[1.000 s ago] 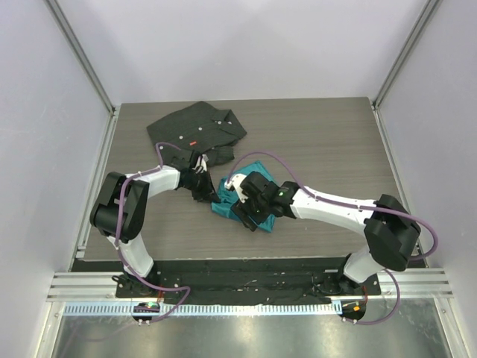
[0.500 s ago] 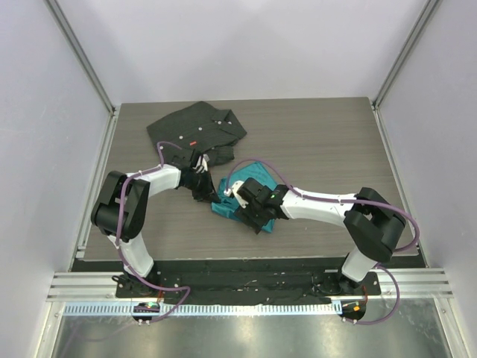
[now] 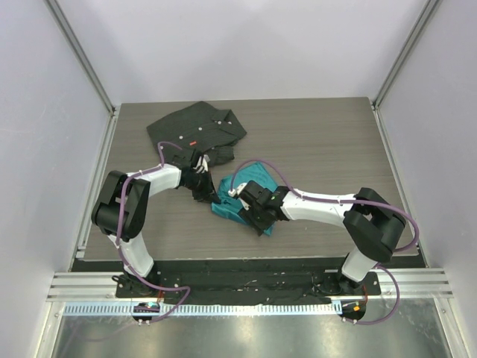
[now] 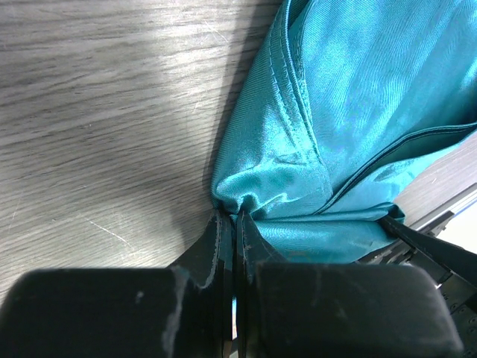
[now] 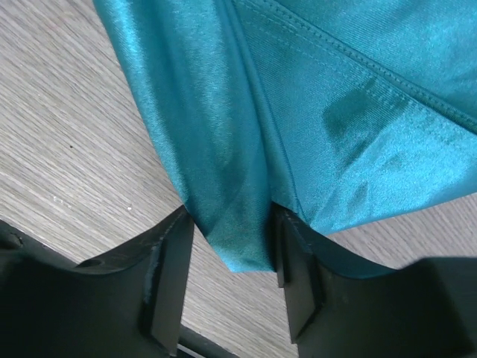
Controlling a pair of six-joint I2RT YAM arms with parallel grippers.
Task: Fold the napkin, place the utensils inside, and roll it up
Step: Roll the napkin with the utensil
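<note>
Left end effector [image 4: 232,218] pinches the napkin [image 4: 350,112] corner; right end effector [image 5: 231,227] straddles a fold, spread.

Right tool [image 5: 229,257] moved down — closing on napkin [image 5: 335,112].

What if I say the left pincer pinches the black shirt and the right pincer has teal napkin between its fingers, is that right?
Not quite. The left wrist view shows the left pincer pinching the teal napkin, not the black shirt. The right pincer does have napkin between its fingers.
</note>
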